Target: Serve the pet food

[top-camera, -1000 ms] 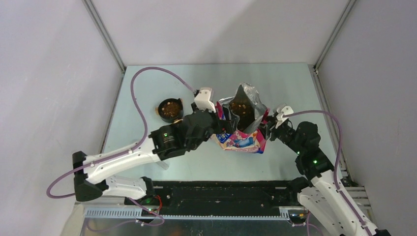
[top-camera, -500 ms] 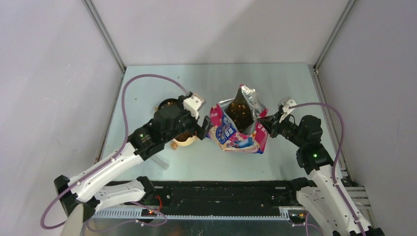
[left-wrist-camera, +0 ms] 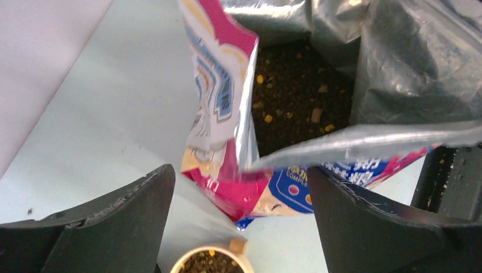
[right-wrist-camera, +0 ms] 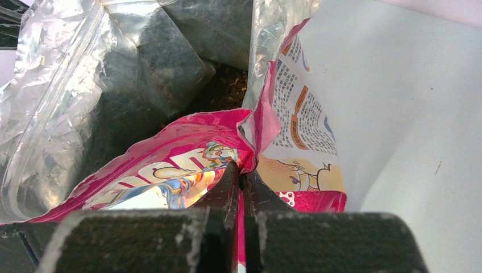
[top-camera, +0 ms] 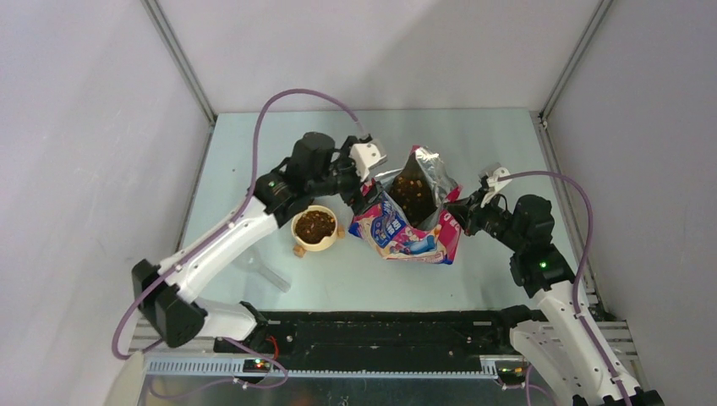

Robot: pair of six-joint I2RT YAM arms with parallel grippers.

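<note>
Seen from overhead, pet food (top-camera: pixel 315 225) fills a cream bowl (top-camera: pixel 314 248) just left of an opened bag (top-camera: pixel 397 235), and more lies inside the bag. The left wrist view adds detail we cannot resolve from above: the left gripper (left-wrist-camera: pixel 239 176) stands wide apart, with a corner of the bag between its fingers. In the right wrist view we find the right gripper (right-wrist-camera: pixel 241 173) pinched together on the bag's pink edge. Bowl and bag rest on a pale green table (top-camera: pixel 254 152) enclosed by plain grey walls (top-camera: pixel 380 51).
</note>
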